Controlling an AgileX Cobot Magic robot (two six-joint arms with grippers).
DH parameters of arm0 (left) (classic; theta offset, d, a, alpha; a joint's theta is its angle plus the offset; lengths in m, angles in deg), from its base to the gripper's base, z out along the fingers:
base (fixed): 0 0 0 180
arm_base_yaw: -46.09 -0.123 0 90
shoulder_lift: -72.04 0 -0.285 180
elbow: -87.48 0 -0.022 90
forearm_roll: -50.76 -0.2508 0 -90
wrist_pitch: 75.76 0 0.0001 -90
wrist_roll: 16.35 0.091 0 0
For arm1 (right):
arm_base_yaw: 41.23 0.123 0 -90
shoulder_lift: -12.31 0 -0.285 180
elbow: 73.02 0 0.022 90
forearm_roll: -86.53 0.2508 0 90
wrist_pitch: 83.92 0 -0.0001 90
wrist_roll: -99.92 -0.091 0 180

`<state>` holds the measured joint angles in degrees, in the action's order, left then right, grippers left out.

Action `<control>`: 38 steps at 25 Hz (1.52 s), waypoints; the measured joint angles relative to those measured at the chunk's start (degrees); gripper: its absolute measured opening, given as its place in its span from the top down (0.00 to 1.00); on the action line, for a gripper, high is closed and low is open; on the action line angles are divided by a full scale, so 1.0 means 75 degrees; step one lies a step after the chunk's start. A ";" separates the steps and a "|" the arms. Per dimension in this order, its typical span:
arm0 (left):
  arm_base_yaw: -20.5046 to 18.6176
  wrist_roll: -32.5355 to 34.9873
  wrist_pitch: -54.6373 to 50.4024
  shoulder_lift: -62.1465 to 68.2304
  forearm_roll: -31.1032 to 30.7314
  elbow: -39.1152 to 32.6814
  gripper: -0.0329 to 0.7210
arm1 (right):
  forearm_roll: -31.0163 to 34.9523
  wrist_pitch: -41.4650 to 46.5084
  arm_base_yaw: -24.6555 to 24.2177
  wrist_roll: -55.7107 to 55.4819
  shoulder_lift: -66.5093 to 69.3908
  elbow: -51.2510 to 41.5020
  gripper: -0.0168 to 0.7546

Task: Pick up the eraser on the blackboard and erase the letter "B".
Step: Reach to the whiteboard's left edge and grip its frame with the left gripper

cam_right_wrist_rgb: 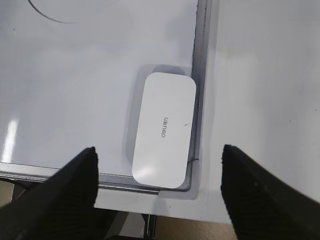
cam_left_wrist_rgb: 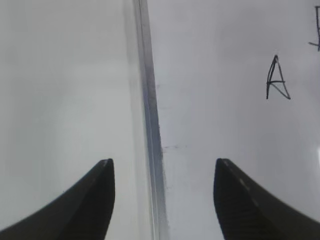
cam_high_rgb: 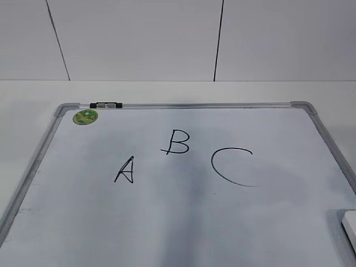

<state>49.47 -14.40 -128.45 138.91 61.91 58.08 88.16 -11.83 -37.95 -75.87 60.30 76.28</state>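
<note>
Even bright light; soft shadow across the blackboard (cam_high_rgb: 311, 183), wrist views blurry

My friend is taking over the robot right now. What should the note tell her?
Left end effector: open, empty, above the blackboard's left frame edge.
Right end effector: open, empty, above the eraser.
The eraser lies flat in the board's near right corner, against the frame.
The letter "B" is whole, between A and C.
Done: nothing.
Left: grab the eraser, wipe B.

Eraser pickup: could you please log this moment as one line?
white rounded-rectangular eraser: untouched, board's right corner | right gripper: open above it | left gripper: open, moving | black letter B: intact
</note>
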 joint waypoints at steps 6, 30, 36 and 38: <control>0.0000 0.0320 0.0357 0.1622 0.0482 0.0011 0.34 | -0.0045 0.0000 0.0000 0.0016 0.0209 0.0013 0.21; 0.0000 0.0745 0.1382 0.4913 0.0526 0.1165 0.34 | -0.0075 0.0000 0.0000 0.0029 0.0209 0.0013 0.21; 0.0000 0.0745 0.1266 0.5216 0.0449 0.1217 0.34 | 0.0081 0.0000 0.0000 0.0029 0.0396 -0.0105 0.21; 0.0000 0.0745 0.1253 0.5216 0.0431 0.1230 0.34 | 0.0097 0.0000 0.0000 0.0029 0.0693 -0.0372 0.21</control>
<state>49.47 -8.81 -119.05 178.03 65.15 67.30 88.89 -11.83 -37.95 -75.65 65.50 73.48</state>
